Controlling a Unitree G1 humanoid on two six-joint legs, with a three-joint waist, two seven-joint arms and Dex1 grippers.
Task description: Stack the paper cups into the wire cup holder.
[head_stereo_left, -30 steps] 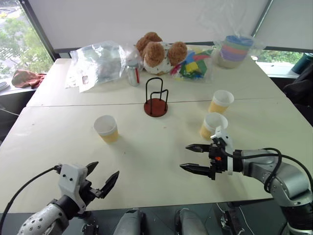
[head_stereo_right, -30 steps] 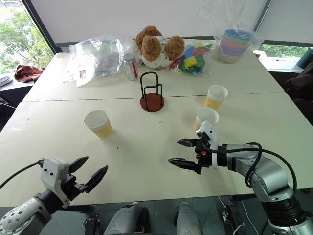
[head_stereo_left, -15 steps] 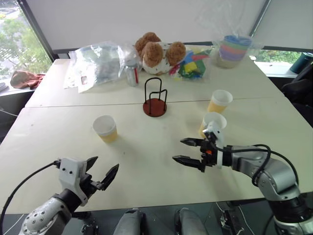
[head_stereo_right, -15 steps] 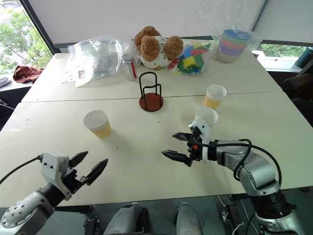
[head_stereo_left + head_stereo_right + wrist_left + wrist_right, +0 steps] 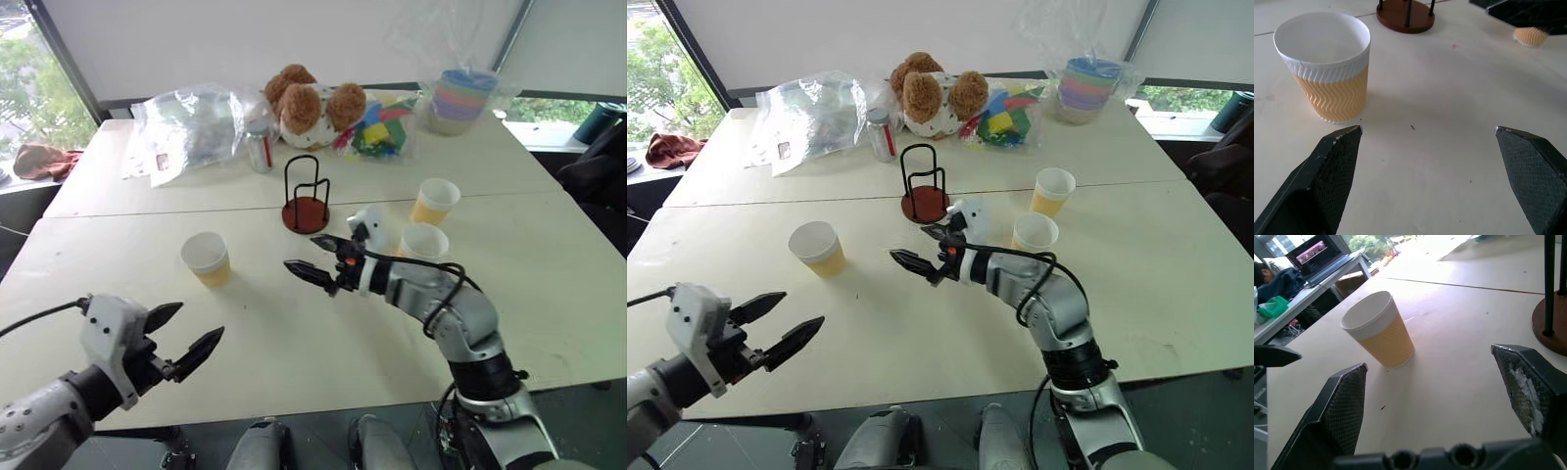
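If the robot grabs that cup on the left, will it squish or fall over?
The left cup looks like thin ribbed paper and is empty, so a hard squeeze would probably dent it. It is narrower at the bottom than the rim, so a sideways bump might tip it.

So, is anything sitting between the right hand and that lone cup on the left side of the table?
Nothing visible. The right hand, fingers open, points at the cup across bare table. The wire holder stands off to the side, out of that path.
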